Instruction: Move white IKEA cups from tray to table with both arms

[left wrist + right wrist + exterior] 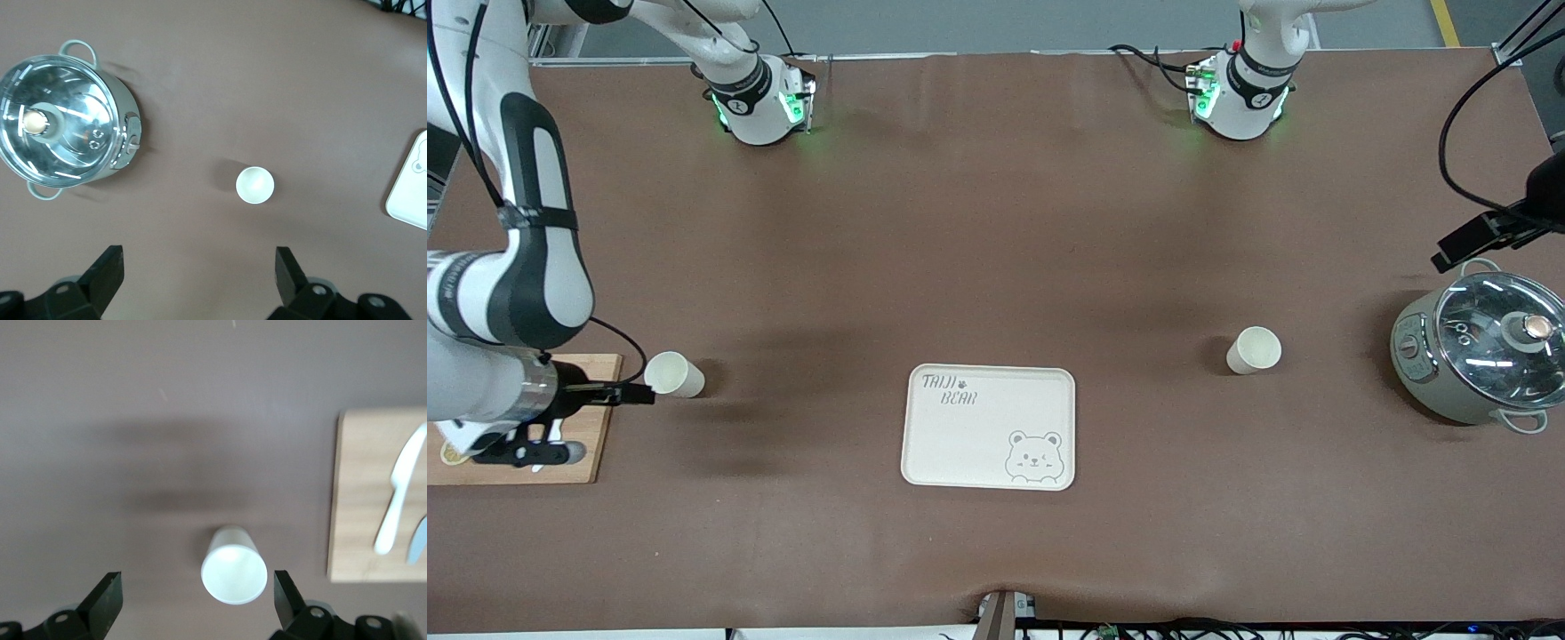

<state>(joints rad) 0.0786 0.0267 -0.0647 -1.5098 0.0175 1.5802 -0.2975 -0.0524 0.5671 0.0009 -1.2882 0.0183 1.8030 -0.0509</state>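
One white cup (674, 374) stands upright on the brown table near the right arm's end, beside a wooden board. My right gripper (639, 394) is well above it, open. In the right wrist view this cup (231, 574) shows just ahead of the right gripper (197, 588), closer to one of its fingers (285, 592) and touching neither. The second white cup (1254, 349) stands upright toward the left arm's end. My left gripper (1458, 249) hangs high above the table near the pot, open and empty (199, 263), with that cup (255, 185) far below it.
A cream tray with a bear drawing (990, 427) lies between the two cups, nearer the front camera. A grey pot with a glass lid (1480, 356) stands at the left arm's end. A wooden board (516, 449) with white cutlery (399, 490) lies under the right wrist.
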